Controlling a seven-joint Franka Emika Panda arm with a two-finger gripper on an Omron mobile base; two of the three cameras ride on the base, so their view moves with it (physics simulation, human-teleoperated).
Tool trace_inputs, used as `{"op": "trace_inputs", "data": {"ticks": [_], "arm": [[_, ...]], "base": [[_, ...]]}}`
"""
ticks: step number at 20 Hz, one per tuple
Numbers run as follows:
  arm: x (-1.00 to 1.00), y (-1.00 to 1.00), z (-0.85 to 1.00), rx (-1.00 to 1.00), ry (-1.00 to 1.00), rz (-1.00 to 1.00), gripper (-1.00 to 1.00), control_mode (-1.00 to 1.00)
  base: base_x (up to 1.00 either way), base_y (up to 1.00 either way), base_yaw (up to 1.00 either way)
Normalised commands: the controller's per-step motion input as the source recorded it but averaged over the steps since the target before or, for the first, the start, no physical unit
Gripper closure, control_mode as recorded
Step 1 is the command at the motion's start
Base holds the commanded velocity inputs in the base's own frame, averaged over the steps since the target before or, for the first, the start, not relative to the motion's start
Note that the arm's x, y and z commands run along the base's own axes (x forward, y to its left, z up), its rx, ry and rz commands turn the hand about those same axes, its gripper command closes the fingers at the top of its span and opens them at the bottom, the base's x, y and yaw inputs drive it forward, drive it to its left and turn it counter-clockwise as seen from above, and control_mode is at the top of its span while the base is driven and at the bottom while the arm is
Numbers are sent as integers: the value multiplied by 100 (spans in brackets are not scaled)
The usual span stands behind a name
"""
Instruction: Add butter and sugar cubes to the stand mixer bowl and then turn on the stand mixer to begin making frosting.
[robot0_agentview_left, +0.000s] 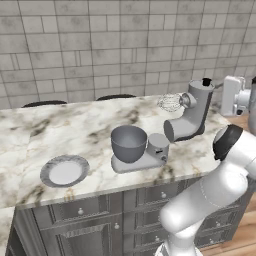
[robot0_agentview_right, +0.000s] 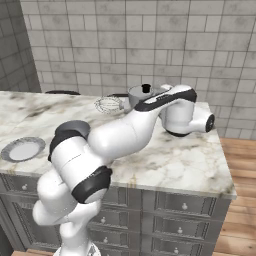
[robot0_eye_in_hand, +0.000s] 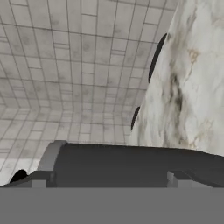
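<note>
A grey tiled wall (robot0_agentview_left: 125, 45) backs a marble counter (robot0_agentview_left: 75, 130) over dark drawer fronts. The white arm (robot0_agentview_left: 220, 185) is the biggest thing in the left base view, rising at about 5 o'clock and reaching toward 2 o'clock, where its hand meets the mixer's head.

The stand mixer (robot0_agentview_left: 192, 117) sits right of centre on the counter, its dark-grey head tilted up and back with the wire whisk (robot0_agentview_left: 170, 102) sticking out toward 10 o'clock and a black end knob (robot0_agentview_left: 206, 81) at 12 o'clock of the head. The stand mixer bowl (robot0_agentview_left: 128, 143) rests on the flat base, at about 8 o'clock from the head — deep, rigid metal, likely heavy enough to stay put and slippery to pinch, so best left seated.

A flat round plate (robot0_agentview_left: 64, 171) lies well apart at 9 o'clock of the bowl; I cannot make out butter or sugar cubes on it.

In the hand view, the gripper (robot0_eye_in_hand: 105, 177) looks along the head's dark body with the fingers (robot0_eye_in_hand: 177, 178) spread wide, pinching nothing. The knob is small and hard — it looks best taken squarely across its sides.
</note>
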Motion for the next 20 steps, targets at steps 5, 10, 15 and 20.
{"op": "trace_inputs", "data": {"ticks": [5, 10, 15, 20], "arm": [[15, 46, -16, 0, 0, 5, -100, -100], [1, 95, -1, 0, 0, 7, -100, -100], [4, 100, -6, 0, 0, 8, -100, -100], [0, 100, -13, -3, 0, 8, -100, -100]], "base": [[0, 0, 0], [0, 0, 0], [0, 0, 0], [0, 0, 0]]}}
